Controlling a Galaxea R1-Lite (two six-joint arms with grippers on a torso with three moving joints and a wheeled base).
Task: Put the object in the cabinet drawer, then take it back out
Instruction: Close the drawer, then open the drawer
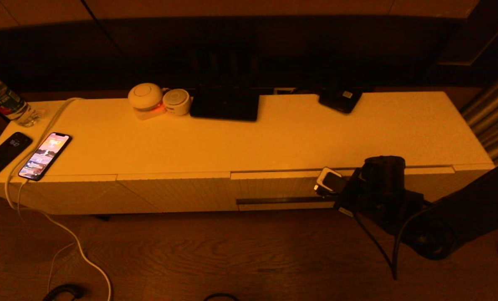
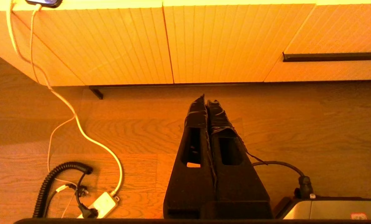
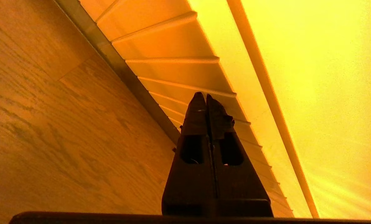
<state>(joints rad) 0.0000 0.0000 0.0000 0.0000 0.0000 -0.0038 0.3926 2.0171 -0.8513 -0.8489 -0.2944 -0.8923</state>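
A long, low white cabinet (image 1: 282, 138) stands on a wood-grain floor (image 1: 232, 259); on its top lie two phones (image 1: 44, 156) at the left end beside a water bottle (image 1: 2, 100), two round white devices (image 1: 146, 99) and a flat dark slab (image 1: 225, 104) along the back edge, a small dark box (image 1: 340, 99) further right; a white cable (image 1: 65, 234) trails across the floor.

Wood floor (image 1: 232, 255), dim amber light

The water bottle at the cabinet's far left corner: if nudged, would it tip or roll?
The water bottle looks tall and narrow, so a sideways nudge could tip it. It stands near the edge of the cabinet top, so it might roll off. The clear plastic probably dents rather than breaks.
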